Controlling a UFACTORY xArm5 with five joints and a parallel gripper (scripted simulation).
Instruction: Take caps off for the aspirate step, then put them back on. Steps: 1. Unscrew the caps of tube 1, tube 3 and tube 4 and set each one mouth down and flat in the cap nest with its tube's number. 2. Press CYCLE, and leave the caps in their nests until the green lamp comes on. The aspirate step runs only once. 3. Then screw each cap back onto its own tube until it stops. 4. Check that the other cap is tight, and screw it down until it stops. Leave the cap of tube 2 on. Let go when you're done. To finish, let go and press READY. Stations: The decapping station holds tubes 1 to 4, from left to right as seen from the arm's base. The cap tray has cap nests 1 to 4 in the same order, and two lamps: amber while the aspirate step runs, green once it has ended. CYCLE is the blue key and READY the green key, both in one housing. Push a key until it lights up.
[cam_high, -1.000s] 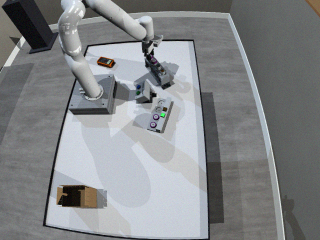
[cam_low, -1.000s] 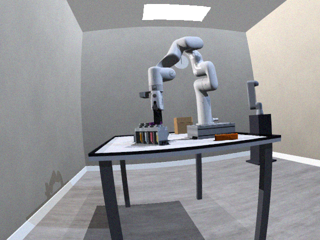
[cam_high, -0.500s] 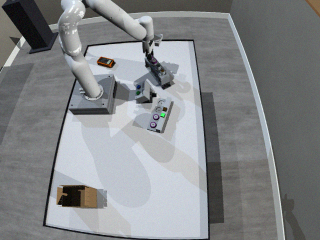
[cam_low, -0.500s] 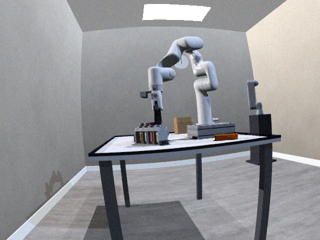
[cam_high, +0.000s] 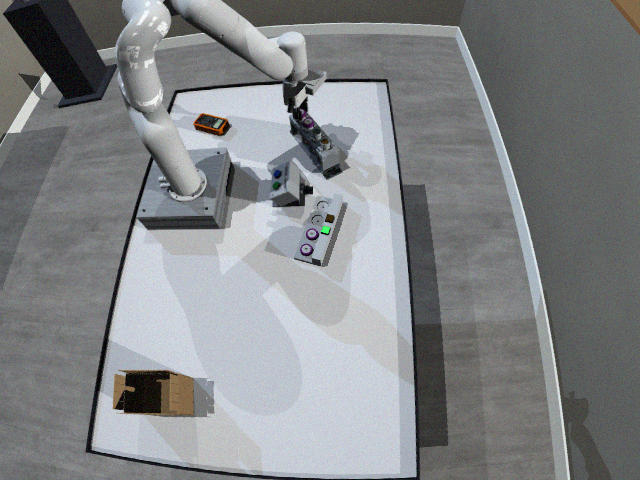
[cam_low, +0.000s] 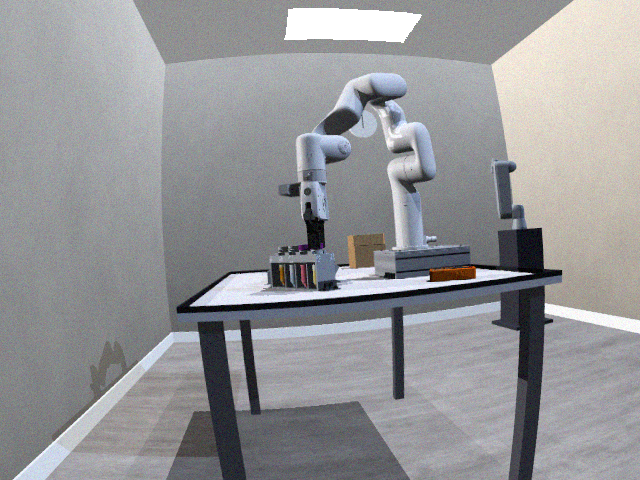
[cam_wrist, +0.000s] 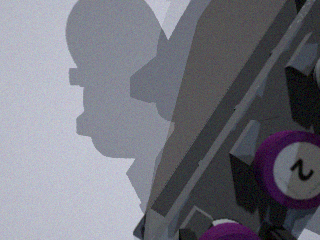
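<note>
Though fingertips are hidden behind decapping station (cam_low: 302, 271), gripper (cam_low: 315, 241) is seen clamped on purple cap of tube 1 (cam_wrist: 231, 233), cropped at wrist view's bottom edge; cap marked 2 (cam_wrist: 294, 170) beside.

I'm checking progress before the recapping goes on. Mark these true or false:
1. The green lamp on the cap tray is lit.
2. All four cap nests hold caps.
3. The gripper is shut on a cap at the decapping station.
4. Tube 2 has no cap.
1. True. The green lamp on the cap tray is lit.
2. False. Two nests hold purple caps; the other two nests hold none.
3. True. The gripper is shut on a purple cap at the end of the decapping station, next to tube 2.
4. False. Tube 2 carries a purple cap marked 2.
</note>
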